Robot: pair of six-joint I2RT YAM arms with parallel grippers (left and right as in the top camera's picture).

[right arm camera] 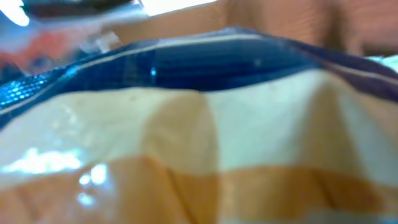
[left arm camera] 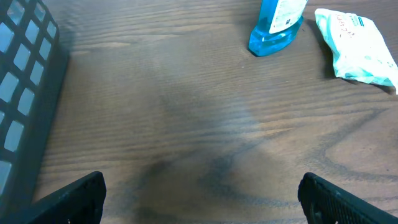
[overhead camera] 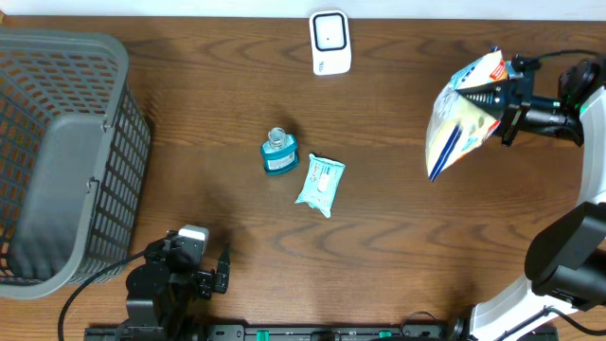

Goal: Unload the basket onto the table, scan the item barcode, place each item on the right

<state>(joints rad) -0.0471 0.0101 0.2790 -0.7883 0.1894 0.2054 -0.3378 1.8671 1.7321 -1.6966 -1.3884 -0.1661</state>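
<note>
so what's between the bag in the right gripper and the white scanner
Nothing: in the overhead view only bare table separates the bag in the right gripper from the scanner. The blue bottle and wipes pack lie off that line.

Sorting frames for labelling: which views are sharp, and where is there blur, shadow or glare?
Overhead: sharp, evenly lit, the snack bag in the right gripper crisp. Left wrist: table grain readable, soft shadow across it, the blue bottle cut by the top edge. Right wrist: the bag fills the frame, out of focus, glare spots lower left.
</note>
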